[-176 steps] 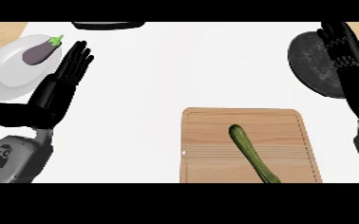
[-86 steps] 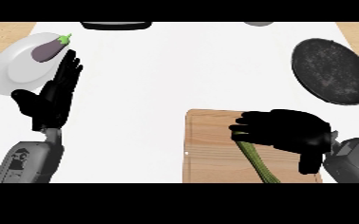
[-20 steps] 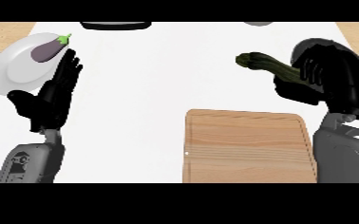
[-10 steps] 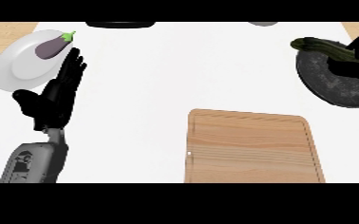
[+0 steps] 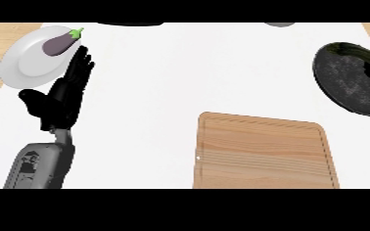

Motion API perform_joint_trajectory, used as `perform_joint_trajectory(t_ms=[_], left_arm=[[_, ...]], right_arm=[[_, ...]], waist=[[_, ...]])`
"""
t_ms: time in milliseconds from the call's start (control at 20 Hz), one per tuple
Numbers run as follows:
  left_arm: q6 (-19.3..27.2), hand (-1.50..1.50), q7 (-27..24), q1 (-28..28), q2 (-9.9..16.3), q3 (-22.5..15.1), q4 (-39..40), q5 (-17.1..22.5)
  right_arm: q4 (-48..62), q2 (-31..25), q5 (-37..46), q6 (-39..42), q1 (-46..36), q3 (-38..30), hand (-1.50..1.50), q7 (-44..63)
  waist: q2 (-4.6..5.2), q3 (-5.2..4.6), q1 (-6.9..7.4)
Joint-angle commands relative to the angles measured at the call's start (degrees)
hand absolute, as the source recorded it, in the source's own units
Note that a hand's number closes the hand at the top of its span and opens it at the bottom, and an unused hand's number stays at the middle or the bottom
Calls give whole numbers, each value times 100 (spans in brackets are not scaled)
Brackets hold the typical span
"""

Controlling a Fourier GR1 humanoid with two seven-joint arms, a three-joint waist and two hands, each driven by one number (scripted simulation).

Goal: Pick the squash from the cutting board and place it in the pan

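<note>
The wooden cutting board point(image 5: 260, 151) lies at the lower right with nothing on it. At the right edge sits the black pan point(image 5: 345, 80), partly cut off by the view. A dark green squash point(image 5: 350, 50) shows across the pan's far part; its right end runs out of view. No hand touches it, and my right hand is almost wholly outside the picture. My left hand point(image 5: 63, 95) rests open at the left, fingers up, beside a white plate.
The white plate point(image 5: 25, 63) at the far left holds a purple eggplant point(image 5: 59, 44). A dark object point(image 5: 130, 24) and a grey one point(image 5: 280, 24) peek in at the counter's far edge.
My right hand, which carried the squash from the board toward the pan, has almost left the view at the right. The squash now shows in the pan. The left hand stayed put.
</note>
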Motion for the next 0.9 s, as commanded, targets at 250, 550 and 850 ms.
perform_joint_trajectory(t_ms=[250,550,850], left_arm=[[-87,0,140,-260,-3,-2,29,68],[-73,0,-104,-97,-64,-18,102,22],[-106,0,-314,121,-60,-21,184,-35]], right_arm=[[1865,-419,-323,27,-410,-484,-150,-581],[2500,-499,-819,1418,-502,-786,-150,-1000],[2445,-562,-1219,1019,-329,-1201,-150,-1936]], waist=[[92,23,169],[74,26,134],[51,25,70]])
